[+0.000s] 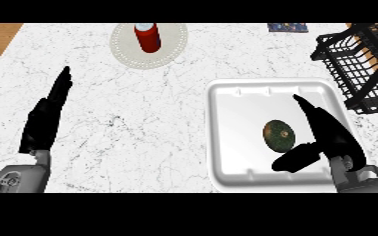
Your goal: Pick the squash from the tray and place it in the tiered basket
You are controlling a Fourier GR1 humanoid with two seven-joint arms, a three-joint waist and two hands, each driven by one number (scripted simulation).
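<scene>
A small dark green squash (pixel 279 135) lies in the white tray (pixel 236 100) at the counter's right. My right hand (pixel 328 132) hovers over the tray just right of the squash, open, its fingers straight and pointing away, its thumb (pixel 295 158) reaching under the squash's near side. Whether it touches the squash I cannot tell. The black wire tiered basket (pixel 353 65) stands at the far right edge, partly cut off by the view. At the left, my left hand (pixel 46 115) rests open with its fingers straight, far from the tray.
A red bottle (pixel 148 37) stands on a round pale placemat (pixel 166 45) at the back centre. A small dark patterned item (pixel 288 27) lies at the back right. White marble counter (pixel 133 115) spreads between the hands.
</scene>
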